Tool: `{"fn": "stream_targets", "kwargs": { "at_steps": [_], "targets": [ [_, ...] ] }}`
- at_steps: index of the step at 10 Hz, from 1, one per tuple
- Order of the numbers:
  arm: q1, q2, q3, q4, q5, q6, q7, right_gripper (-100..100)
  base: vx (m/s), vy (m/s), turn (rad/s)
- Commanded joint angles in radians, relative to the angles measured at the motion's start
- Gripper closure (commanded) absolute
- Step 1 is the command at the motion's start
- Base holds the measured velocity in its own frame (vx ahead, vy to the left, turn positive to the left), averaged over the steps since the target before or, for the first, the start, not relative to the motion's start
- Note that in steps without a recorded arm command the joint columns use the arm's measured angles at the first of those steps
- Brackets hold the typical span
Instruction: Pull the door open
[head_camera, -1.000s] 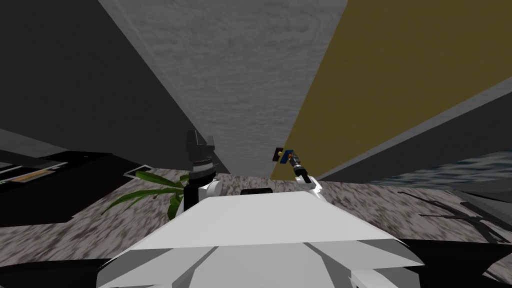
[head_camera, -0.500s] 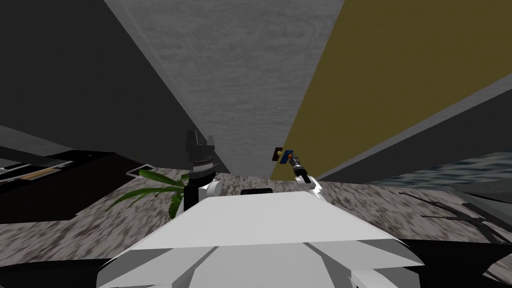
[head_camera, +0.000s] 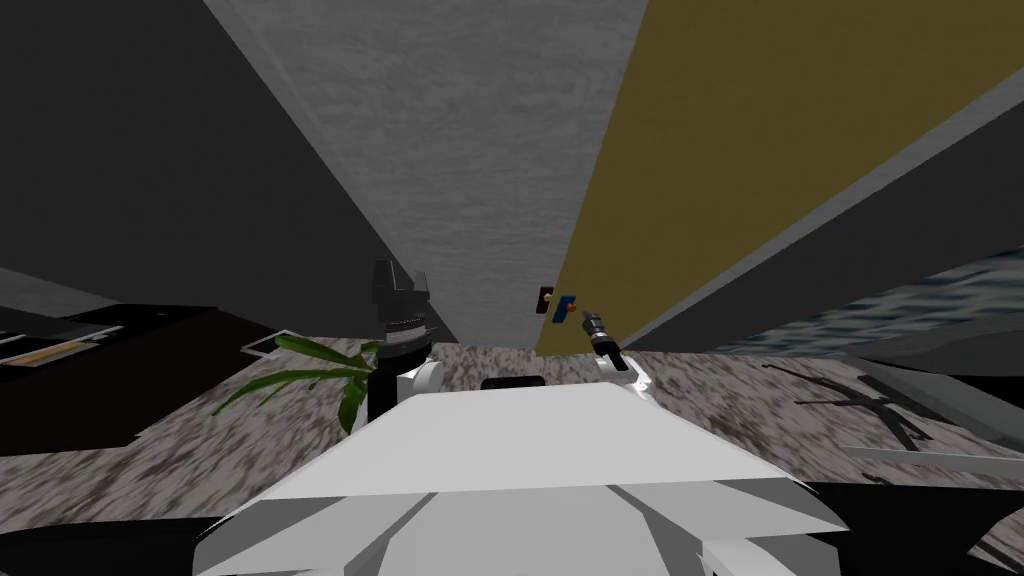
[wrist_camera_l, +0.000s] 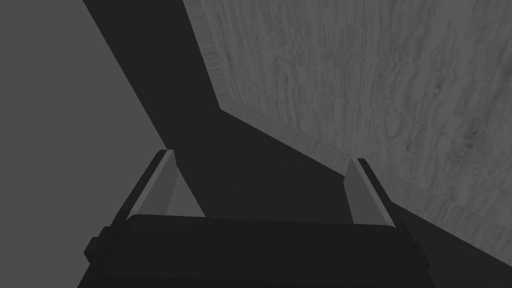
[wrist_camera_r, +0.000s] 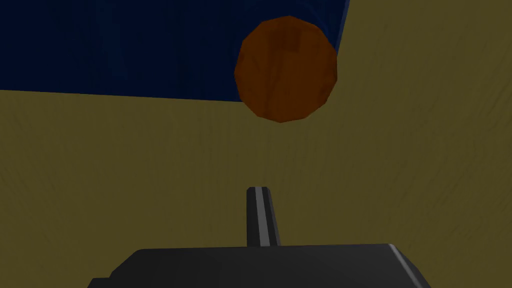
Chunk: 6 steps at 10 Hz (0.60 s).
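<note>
The door (head_camera: 720, 130) is olive-yellow and stands straight ahead to my right. At its near edge it carries a dark blue handle plate (head_camera: 563, 307) with a round orange knob (wrist_camera_r: 286, 67). My right gripper (head_camera: 585, 318) is shut, its fingers (wrist_camera_r: 259, 210) pressed together with nothing between them. In the right wrist view its tip (wrist_camera_r: 259, 192) points at bare door (wrist_camera_r: 125, 165) just short of the knob and blue plate (wrist_camera_r: 125, 45). My left gripper (head_camera: 398, 285) is raised on the left, open (wrist_camera_l: 260, 165) and empty.
A grey grained wall (head_camera: 470, 150) adjoins the door's handle side, with a dark wall (head_camera: 130, 150) further left. A green plant (head_camera: 320, 375) stands by my left arm, and low dark furniture (head_camera: 100, 370) lies beyond it. Dark bars (head_camera: 860, 400) lie on the floor at right.
My right gripper's fingers have closed, and it now sits a little back from the handle instead of at it. The head view has shifted slightly. My left arm is unmoved.
</note>
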Motion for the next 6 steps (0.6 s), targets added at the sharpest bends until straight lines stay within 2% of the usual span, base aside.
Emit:
{"fn": "stream_targets", "kwargs": {
  "at_steps": [1, 5, 6],
  "targets": [
    [0.008, -0.005, 0.017, -0.018, 0.003, -0.005, -0.014, -100, -0.225, 0.029, 0.053],
    [0.032, -0.018, 0.062, -0.068, 0.012, -0.015, -0.049, -100, -0.177, 0.045, 0.057],
    [0.032, -0.016, 0.055, -0.070, 0.011, -0.008, -0.043, -100, -0.070, 0.024, 0.000]
  ]
}}
